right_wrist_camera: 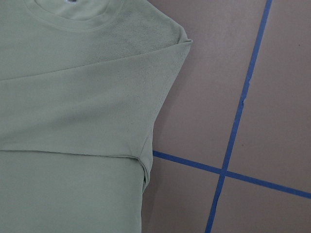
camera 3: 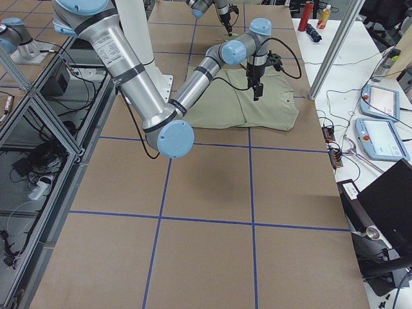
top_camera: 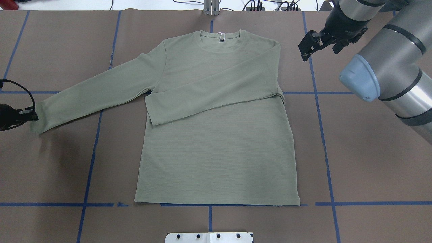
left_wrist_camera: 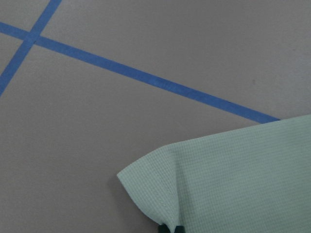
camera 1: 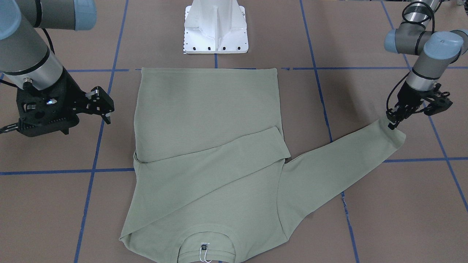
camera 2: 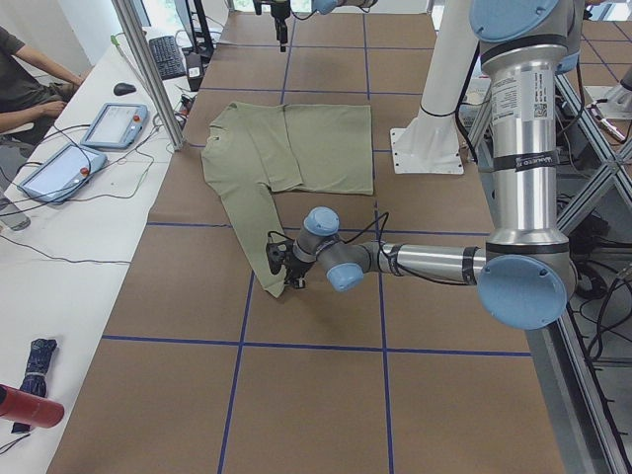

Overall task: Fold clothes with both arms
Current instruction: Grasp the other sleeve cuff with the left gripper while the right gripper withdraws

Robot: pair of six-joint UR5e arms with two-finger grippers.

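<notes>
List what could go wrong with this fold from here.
1. The left gripper appears to pinch only the edge of the cuff, so the sleeve could slip out when lifted.
2. The folded sleeve lies loose across the shirt. Dragging the other sleeve over it may shift it.

Shirt (top_camera: pixel 216 152) lies on table (top_camera: pixel 371 168), one sleeve (top_camera: pixel 216 92) across it, other sleeve (top_camera: pixel 98 89) touching left tool (camera 1: pixel 392 122).

Table (top_camera: pixel 371 162) was covered w/ brown paper, marked w/ blue tape (top_camera: pixel 326 158) in a grid. A shirt (top_camera: pixel 219 155) lay flat on it, one sleeve folded across chest, other stretched out sideways. White pedestal (camera 1: pixel 215 29) stood just past hem.
</notes>
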